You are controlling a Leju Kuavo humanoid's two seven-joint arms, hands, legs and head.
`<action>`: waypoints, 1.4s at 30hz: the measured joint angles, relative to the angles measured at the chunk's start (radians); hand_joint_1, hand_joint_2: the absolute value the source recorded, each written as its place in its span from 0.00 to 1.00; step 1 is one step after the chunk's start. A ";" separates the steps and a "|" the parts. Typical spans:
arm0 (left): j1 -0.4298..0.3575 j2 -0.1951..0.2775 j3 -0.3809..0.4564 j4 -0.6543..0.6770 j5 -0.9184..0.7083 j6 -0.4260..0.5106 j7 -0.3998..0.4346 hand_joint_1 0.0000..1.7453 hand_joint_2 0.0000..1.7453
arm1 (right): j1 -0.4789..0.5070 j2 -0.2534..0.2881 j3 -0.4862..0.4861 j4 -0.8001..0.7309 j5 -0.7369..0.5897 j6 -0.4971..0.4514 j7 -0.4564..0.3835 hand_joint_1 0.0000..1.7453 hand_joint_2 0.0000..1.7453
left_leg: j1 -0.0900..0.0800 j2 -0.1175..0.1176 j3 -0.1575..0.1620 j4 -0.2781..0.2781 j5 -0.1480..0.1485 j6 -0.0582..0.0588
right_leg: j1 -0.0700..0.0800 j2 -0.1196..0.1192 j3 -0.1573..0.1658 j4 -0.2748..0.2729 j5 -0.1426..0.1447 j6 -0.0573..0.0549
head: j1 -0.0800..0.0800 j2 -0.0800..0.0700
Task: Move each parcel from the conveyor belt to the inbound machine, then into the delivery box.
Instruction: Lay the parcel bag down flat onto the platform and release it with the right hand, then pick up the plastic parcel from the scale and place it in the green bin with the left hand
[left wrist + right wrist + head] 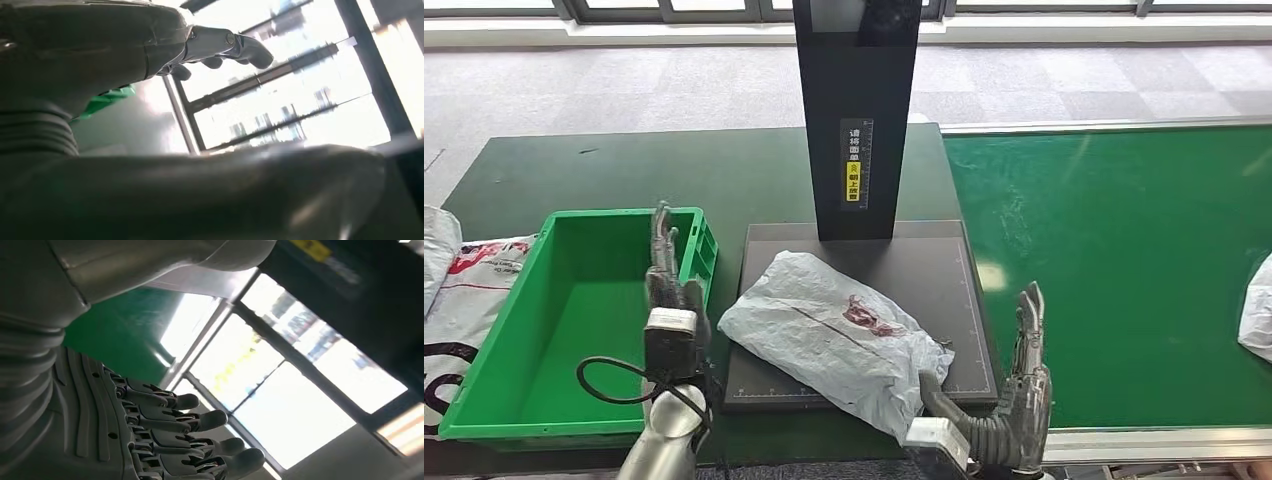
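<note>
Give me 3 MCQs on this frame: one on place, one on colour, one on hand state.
1. Where does the parcel with the red mark lie?
A. in the bin
B. on the machine's dark plate
C. on the belt

2. What colour is the bin?
A. green
B. blue
C. grey

3. What do the hands hold?
A. left holds the parcel
B. right holds the parcel
C. neither holds anything

Key:
1 B, the bag rests on the plate below the black post, one corner hanging over the near edge.
2 A, its walls and floor are bright green.
3 C, the left hand and the right hand both stand with fingers straight, flanking the parcel without gripping it.
</note>
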 joint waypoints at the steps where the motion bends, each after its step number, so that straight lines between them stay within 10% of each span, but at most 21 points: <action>1: -0.010 0.008 -0.025 0.012 -0.077 -0.030 0.022 0.00 1.00 | 0.017 0.023 -0.024 -0.031 -0.035 -0.001 -0.108 0.00 1.00 | 0.000 0.000 0.000 0.000 0.000 0.000 | 0.000 0.000 0.000 0.000 0.000 0.000 | 0.000 0.000; 6: -0.087 0.029 -0.129 0.097 -0.409 -0.106 0.114 0.00 1.00 | 0.062 0.136 -0.137 -0.166 -0.167 -0.002 -0.364 0.00 1.00 | 0.000 0.003 -0.002 0.000 0.000 0.000 | 0.000 0.002 0.001 0.000 0.000 0.000 | 0.000 0.000; 18: -0.231 0.028 -0.285 0.314 -0.668 -0.323 0.174 0.00 1.00 | 0.084 0.230 -0.207 -0.266 -0.197 -0.001 -0.348 0.00 1.00 | 0.000 0.005 0.002 0.000 0.001 0.000 | 0.000 0.004 0.001 0.000 0.001 0.000 | 0.000 0.000; 35: -0.451 0.036 -0.518 0.730 -0.755 -0.554 0.199 0.00 1.00 | 0.033 0.185 -0.174 -0.276 -0.231 -0.001 -0.242 0.00 1.00 | 0.001 0.003 0.011 -0.002 -0.005 0.000 | -0.002 0.001 0.021 0.000 -0.004 -0.001 | 0.000 0.000; 39: -0.472 0.038 -0.534 0.753 -0.747 -0.586 0.189 0.96 1.00 | 0.032 0.179 -0.169 -0.275 -0.237 -0.001 -0.246 0.00 1.00 | 0.002 0.004 0.018 -0.003 -0.005 0.000 | -0.002 0.001 0.027 0.000 -0.005 -0.002 | 0.000 0.000; 42: -0.484 0.044 -0.548 0.764 -0.735 -0.613 0.174 1.00 1.00 | 0.032 0.174 -0.163 -0.273 -0.251 -0.001 -0.257 0.00 1.00 | 0.002 0.003 0.023 -0.005 -0.004 -0.001 | -0.002 0.000 0.032 0.000 -0.007 -0.003 | 0.000 0.000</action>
